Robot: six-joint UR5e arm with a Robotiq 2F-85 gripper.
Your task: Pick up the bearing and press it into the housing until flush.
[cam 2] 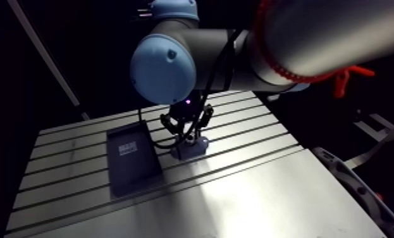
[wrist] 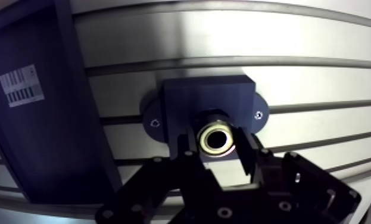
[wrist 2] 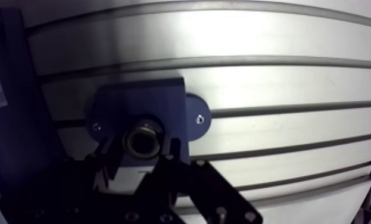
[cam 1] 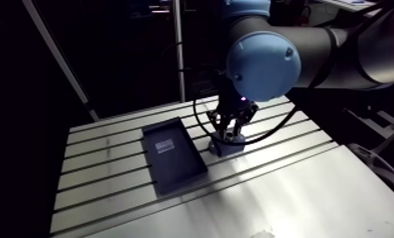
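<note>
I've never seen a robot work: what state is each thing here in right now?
bearing: gripped, at the bore of the housing; flush unclear.
gripper: shut on the bearing.
housing: resting on the table, under the gripper.
tray: flat beside the housing, label up.

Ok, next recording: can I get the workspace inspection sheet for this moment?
Surface: slotted aluminium table, bare metal around the work.
Job's things: bearing sits at the bore of the dark housing; whether it is flush cannot be told.
Clutter: dark tray with a white label, beside the housing.
Grippers: gripper shut on the bearing, directly over the housing.
Cables: a black cable loops from the arm down around the gripper.
Surroundings: metal posts behind the table, other equipment to its right.
</note>
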